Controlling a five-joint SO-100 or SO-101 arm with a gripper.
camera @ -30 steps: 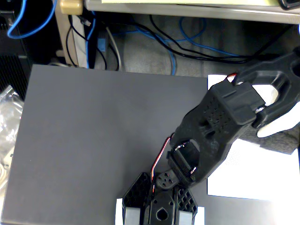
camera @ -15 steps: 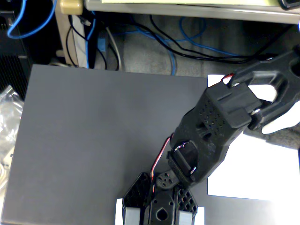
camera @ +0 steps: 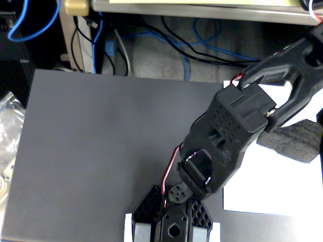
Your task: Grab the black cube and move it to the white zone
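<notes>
Cube [camera: 295, 140], grey-black and coarse, lies on the white sheet [camera: 272, 186] beside your arm, whose pincer is out of frame.

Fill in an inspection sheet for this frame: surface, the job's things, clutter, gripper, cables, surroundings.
Surface: dark grey mat, bare over its left and middle.
Job's things: black cube lies on the white zone at the right, partly hidden by the arm.
Clutter: clear plastic wrapping off the mat's left edge.
Gripper: gripper reaches to the upper right edge; fingertips cut off, so open or shut cannot be told.
Cables: red and white wires run along the arm; blue cables and black cables lie behind the mat.
Surroundings: grey floor, a beige furniture leg at the top.
</notes>
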